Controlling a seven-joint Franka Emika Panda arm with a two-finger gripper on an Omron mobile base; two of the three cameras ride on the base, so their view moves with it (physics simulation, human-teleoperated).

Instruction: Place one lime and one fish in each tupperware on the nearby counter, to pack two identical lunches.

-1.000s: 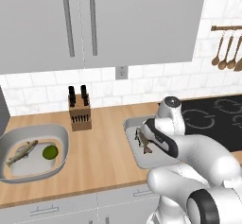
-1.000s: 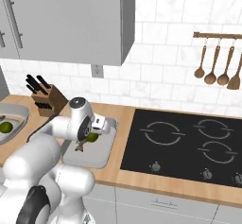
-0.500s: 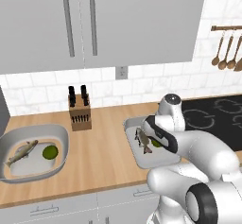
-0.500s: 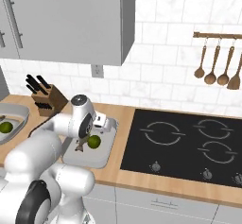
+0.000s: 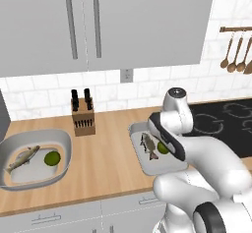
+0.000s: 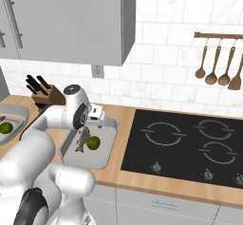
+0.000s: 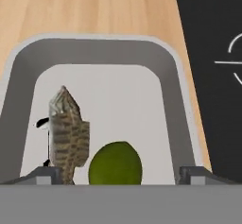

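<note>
Two light-grey tupperware tubs stand on the tan counter (image 5: pixel 108 163). The left tupperware (image 5: pixel 63 164) holds a fish (image 5: pixel 21 160) and a lime (image 5: pixel 52 158). The right tupperware (image 5: pixel 139 159) (image 6: pixel 105 158) (image 7: pixel 170 90) holds a grey-brown fish (image 5: pixel 148 146) (image 6: pixel 83 139) (image 7: pixel 69 132) with a lime (image 5: pixel 162 148) (image 6: pixel 93 143) (image 7: pixel 116 164) beside it. My gripper (image 7: pixel 120 173) hovers just over this tub, open. Its fingertips (image 7: pixel 45 173) stand wide on either side of the lime and do not touch it.
A knife block (image 5: pixel 82 119) stands at the tile wall between the tubs. The black cooktop (image 6: pixel 190 145) lies right of the right tub. Wooden spoons (image 6: pixel 218 67) hang on a rail above it. Wall cabinets (image 5: pixel 98 25) hang overhead.
The jaws have spread wide and let go of the lime, which now rests in the right tub beside the fish. The hand has drawn back a little.
</note>
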